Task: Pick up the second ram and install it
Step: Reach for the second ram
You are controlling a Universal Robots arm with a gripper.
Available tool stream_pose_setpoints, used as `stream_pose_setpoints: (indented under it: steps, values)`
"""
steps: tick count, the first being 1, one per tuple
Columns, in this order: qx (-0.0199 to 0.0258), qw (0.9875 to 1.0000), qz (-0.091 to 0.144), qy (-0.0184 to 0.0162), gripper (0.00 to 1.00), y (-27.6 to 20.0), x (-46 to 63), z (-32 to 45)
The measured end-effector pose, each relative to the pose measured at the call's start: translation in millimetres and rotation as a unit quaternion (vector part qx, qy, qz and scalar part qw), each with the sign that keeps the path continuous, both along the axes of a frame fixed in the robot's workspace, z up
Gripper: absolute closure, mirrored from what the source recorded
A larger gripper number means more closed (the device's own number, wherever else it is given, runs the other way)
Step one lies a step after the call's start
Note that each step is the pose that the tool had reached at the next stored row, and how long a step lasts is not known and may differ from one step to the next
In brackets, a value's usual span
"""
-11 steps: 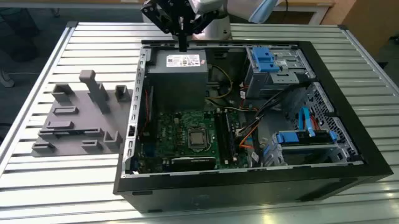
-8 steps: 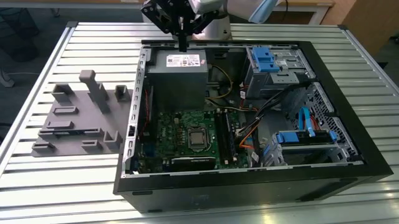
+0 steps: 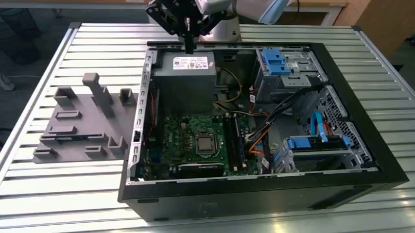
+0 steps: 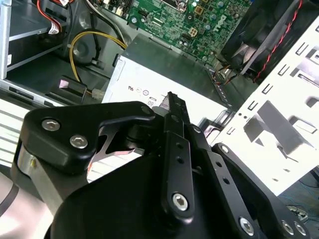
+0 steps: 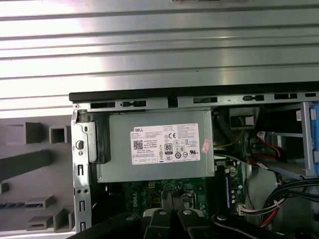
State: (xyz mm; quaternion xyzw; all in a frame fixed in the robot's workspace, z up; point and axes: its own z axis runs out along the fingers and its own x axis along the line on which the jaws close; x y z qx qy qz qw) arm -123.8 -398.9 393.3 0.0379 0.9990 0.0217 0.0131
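Note:
My gripper [image 3: 189, 48] hangs over the back edge of the open computer case [image 3: 363, 160], just above the grey power supply [image 3: 184, 73]. Its black fingers are pressed together with nothing between them, as both wrist views show: gripper [image 4: 172, 98], gripper [image 5: 172, 195]. In the first wrist view a thin blue strip [image 5: 15, 204] lies in a slot of the grey holder beside the case. It looks like the second ram seen edge-on, well away from the gripper. The black memory slots [image 3: 234, 141] run beside the processor socket [image 3: 204, 143] on the green motherboard.
The case lies on its side on a slatted metal table [image 3: 58, 184]. The grey holder [image 3: 77, 121] with upright posts sits at the exterior view's left of the case. Blue drive brackets [image 3: 275, 60] and loose cables [image 3: 285, 104] fill the case's right half.

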Motion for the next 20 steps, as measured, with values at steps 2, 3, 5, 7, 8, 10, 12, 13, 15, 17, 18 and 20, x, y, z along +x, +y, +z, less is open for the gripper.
stream_pose_setpoints:
  steps: [2,3,5,7,8,10,12,13,15,17,18,20]
  values:
    - [0.0000,1.0000,0.000,0.0000,0.89,0.0,-0.8,0.0]
    - [0.0000,1.0000,0.000,0.0000,0.89,0.0,-1.2,0.0]
    - [0.0000,1.0000,0.000,0.0000,0.89,0.0,-2.3,0.1]
    - [0.0000,1.0000,0.000,0.0000,0.89,0.0,-3.6,0.0]
    - [0.0000,1.0000,0.000,0.0000,0.89,0.0,-4.4,0.0]
    - [0.0000,1.0000,0.000,0.0000,0.89,0.0,-5.8,0.0]
    - [0.0000,1.0000,0.000,0.0000,0.89,0.0,-7.0,0.0]
    - [0.0000,1.0000,0.000,0.0000,0.89,0.0,-7.6,0.0]
    - [-0.0001,1.0000,0.000,0.0001,0.89,0.0,-8.7,0.0]
    - [0.0000,1.0000,0.000,0.0000,0.89,0.0,-9.6,0.0]
    - [0.0000,1.0000,0.000,0.0000,0.89,0.0,-10.1,0.0]
    - [0.0000,1.0000,0.000,0.0000,0.89,0.0,-11.1,0.0]
